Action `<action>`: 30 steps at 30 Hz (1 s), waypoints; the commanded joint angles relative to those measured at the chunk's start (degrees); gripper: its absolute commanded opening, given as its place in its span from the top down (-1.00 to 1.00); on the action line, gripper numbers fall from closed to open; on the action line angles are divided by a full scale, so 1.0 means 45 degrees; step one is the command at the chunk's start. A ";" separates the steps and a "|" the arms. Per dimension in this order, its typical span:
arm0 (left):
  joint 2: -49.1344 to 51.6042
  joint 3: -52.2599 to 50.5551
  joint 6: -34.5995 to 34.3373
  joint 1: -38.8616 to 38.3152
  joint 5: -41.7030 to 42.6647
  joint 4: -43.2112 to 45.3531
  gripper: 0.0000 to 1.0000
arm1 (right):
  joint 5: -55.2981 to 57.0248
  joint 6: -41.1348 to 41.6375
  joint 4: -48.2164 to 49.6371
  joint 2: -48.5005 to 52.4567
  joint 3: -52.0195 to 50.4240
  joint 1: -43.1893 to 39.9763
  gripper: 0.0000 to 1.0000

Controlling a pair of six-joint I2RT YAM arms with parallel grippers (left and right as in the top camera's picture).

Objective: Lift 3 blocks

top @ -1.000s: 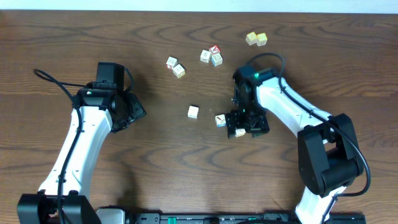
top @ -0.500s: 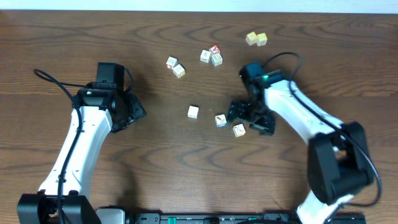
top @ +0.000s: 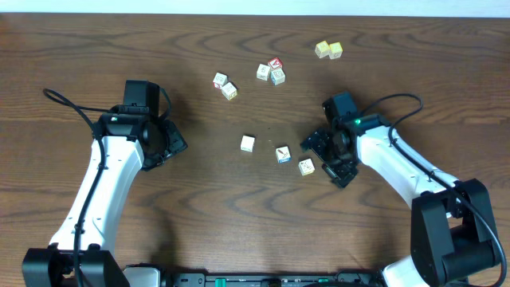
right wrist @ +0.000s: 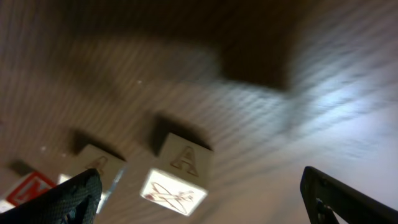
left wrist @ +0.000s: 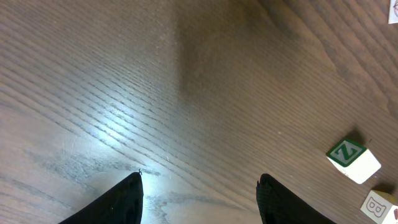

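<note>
Seeing white block (top: 248, 143), blue-edged block (top: 283, 155), yellowish block (top: 306, 167) lying in slanted row on bench (top: 207, 215), near middle; touching no pincer; looking at right pincer (top: 324, 162): gaping wide, holding nothing, sitting just beside yellowish block; looking at left pincer (top: 170, 151): also spread apart, holding nothing, sitting well off at left side.

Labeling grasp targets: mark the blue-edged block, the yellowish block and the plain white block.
blue-edged block (top: 283, 155), overhead view, top face.
yellowish block (top: 306, 167), overhead view, top face.
plain white block (top: 248, 143), overhead view, top face.
</note>
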 commanded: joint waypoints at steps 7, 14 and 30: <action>-0.0019 0.0136 -0.0068 0.0058 -0.0209 -0.0058 -0.18 | 0.0058 0.2215 0.0772 0.0092 -0.0845 0.0525 -0.98; -0.0019 0.0136 -0.0068 0.0053 -0.0209 -0.0058 -0.18 | 0.0806 0.2807 0.0826 0.0092 -0.0996 0.0855 -0.99; -0.0019 0.0136 -0.0068 0.0053 -0.0209 -0.0063 -0.18 | 0.1239 0.2803 0.0918 0.0092 -0.0996 0.1035 -0.36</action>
